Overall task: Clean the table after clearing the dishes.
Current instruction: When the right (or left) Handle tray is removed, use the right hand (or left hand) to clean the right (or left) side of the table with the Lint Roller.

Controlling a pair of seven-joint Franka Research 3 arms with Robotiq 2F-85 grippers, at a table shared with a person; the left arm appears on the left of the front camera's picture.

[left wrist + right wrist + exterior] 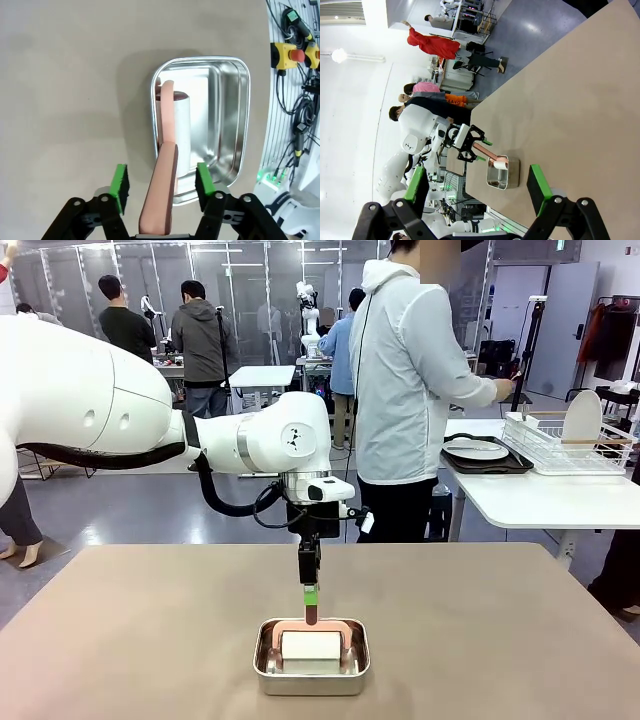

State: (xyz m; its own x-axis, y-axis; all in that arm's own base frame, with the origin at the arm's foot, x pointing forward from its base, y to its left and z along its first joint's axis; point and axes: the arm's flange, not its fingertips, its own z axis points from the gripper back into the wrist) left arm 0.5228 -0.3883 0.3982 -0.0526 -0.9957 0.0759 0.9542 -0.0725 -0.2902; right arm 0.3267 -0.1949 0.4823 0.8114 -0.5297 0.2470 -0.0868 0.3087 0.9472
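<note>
Plain matte pinkish-brown table [120,640], steel pan [311,672] near its robot-side edge, left gripper [161,174] jaws spread astride pink handle [167,115], untouching, right gripper [476,172] gaping, empty.

The pan [230,125] is glossy polished metal, the table top [65,100] smooth and matt

Worktop [130,640]: large, rectangular, plain matte pinkish-brown top. It spans the lower front view from 9 through 6 to 3 o'clock, with its far edge running straight across. Round white plate [478,450] lies flat on a dark brown handled tray [462,464], on the white side table [540,502] at 3 o'clock, well apart from the worktop. Second white plate [582,418] stands upright in the wire rack [560,455] just beside the tray, also at 3 o'clock.
</note>
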